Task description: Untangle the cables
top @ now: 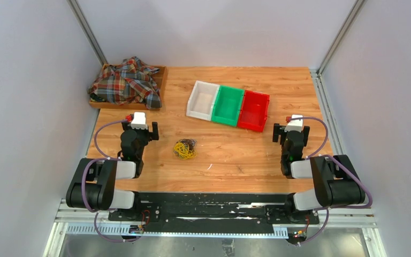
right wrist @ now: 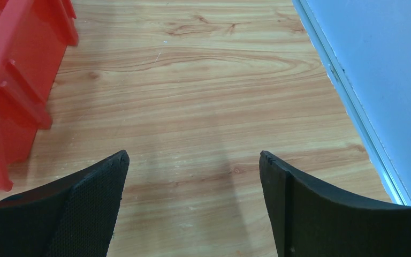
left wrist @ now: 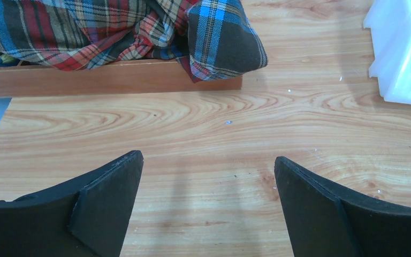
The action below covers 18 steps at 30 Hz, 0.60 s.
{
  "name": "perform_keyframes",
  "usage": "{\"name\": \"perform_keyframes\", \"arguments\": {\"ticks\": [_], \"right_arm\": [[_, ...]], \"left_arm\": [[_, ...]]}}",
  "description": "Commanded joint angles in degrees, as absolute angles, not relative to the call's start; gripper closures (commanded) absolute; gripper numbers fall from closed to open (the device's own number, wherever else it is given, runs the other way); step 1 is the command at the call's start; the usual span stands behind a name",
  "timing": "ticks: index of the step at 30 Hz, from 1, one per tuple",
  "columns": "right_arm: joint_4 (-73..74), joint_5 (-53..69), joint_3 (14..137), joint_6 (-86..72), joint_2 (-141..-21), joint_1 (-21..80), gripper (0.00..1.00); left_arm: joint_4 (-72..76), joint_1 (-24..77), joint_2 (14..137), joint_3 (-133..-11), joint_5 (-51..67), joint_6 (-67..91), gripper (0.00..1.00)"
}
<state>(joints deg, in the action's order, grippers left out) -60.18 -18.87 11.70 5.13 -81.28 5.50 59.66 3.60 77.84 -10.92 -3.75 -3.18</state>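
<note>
Fingers of left gripper spread wide, nothing between but bare table; same on right gripper, pads apart over bare wood, holding nothing. Tangled cables in one small clump, centre-left of top view, between the two grippers and nearer the left one, well apart from both. Mostly yellow loops with a dark patch at the upper edge, blue too small to tell. Not in either wrist view, so no close look at how loops cross. Untangling not begun, judging by the single heap. Likely trouble: closing on the whole heap instead of one loop and lifting it all as a knot, since thin wiry loops lie on top of each other with no clear free end. Pulling with the other side unpinned would probably just drag the clump over smooth wood toward bottom of frame, maybe off the near edge. Thin loops may also slip out of flat pads. Both arms converging on so small a target risks finger-to-finger contact. Near the right gripper, red bin at left edge of right wrist view, could get clipped on an inward swing. Less worry from plaid cloth and white bin, upper corners of left wrist view
</note>
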Motion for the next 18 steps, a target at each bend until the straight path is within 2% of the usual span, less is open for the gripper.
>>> {"name": "perform_keyframes", "arguments": {"ticks": [1, 15, 18], "right_arm": [[-61.8, -18.1, 11.9, 5.3, -81.4, 4.8, 0.09], [-62.0, -18.9, 12.0, 5.3, -81.3, 4.8, 0.09], [-52.9, -25.2, 14.6, 5.2, -76.3, 6.6, 0.09]], "left_arm": [[60.9, 3.3, 78.0, -11.1, -4.6, -3.2, 0.02], [60.8, 3.3, 77.9, -11.2, -4.3, -3.5, 0.02], [54.2, 3.3, 75.3, -14.0, -6.5, -2.9, 0.02]]}}
